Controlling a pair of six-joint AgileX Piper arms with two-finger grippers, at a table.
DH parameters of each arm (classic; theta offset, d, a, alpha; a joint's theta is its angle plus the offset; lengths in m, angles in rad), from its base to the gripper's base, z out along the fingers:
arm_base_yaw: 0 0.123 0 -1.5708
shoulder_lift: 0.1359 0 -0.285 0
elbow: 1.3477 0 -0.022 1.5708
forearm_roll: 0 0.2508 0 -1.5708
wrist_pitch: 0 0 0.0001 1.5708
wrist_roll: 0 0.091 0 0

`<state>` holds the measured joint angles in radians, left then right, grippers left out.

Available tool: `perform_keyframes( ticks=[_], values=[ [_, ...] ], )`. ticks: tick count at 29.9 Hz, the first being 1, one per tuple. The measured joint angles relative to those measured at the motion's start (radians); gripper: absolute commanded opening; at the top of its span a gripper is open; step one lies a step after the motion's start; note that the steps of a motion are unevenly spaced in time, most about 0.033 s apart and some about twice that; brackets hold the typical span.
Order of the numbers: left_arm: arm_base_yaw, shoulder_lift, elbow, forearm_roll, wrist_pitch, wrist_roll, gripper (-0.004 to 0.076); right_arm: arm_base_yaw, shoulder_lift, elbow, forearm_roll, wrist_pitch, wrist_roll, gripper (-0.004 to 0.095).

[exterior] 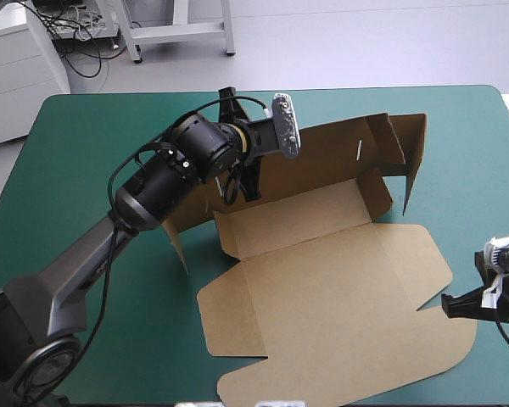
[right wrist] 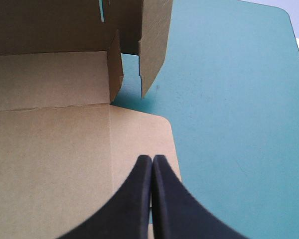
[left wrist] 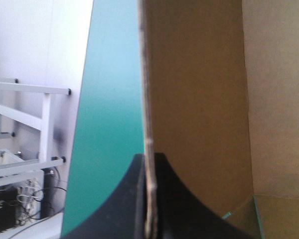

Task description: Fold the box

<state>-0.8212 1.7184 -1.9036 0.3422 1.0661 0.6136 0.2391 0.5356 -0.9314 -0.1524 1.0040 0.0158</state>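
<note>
My left gripper (left wrist: 148, 157) clamps the raised far wall (exterior: 331, 157) of the brown cut-board box (exterior: 322, 280); right gripper (right wrist: 152, 158) is pinched shut, empty. Approx 1 wall up; sides, tucking remain.

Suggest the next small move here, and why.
Probably open the right gripper and advance toward the side flap standing ahead: it is shut and empty, while the left gripper pinches the raised wall of the box.
</note>
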Motion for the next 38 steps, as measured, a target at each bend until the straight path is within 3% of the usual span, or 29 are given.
perform_keyframes(
  ticks=[8,12,15,19,22,29,38],
  values=[
    [-0.026,-0.135,0.279,0.129,-0.181,-0.014,-0.0033,0.000,0.000,0.000,-0.001,0.007,0.000,-0.0009],
    [-0.026,-0.216,0.455,0.205,-0.316,-0.074,-0.0033,0.000,0.000,-0.001,-0.001,0.017,0.000,0.0074],
    [-0.026,-0.277,0.583,0.300,-0.418,-0.148,-0.0033,0.000,0.000,-0.010,-0.001,0.021,0.000,0.0234],
    [-0.026,-0.326,0.704,0.387,-0.492,-0.220,-0.0032,0.000,0.000,-0.046,-0.001,0.021,-0.001,0.0591],
    [-0.026,-0.346,0.765,0.425,-0.531,-0.253,-0.0033,0.000,0.000,-0.082,-0.001,0.021,-0.004,0.0742],
    [-0.026,-0.379,0.861,0.537,-0.638,-0.327,-0.0033,0.000,0.001,-0.155,-0.005,0.026,-0.004,0.0752],
    [-0.026,-0.387,0.894,0.649,-0.662,-0.478,-0.0032,0.000,0.116,-0.333,-0.008,0.093,-0.005,0.0752]
  ],
)
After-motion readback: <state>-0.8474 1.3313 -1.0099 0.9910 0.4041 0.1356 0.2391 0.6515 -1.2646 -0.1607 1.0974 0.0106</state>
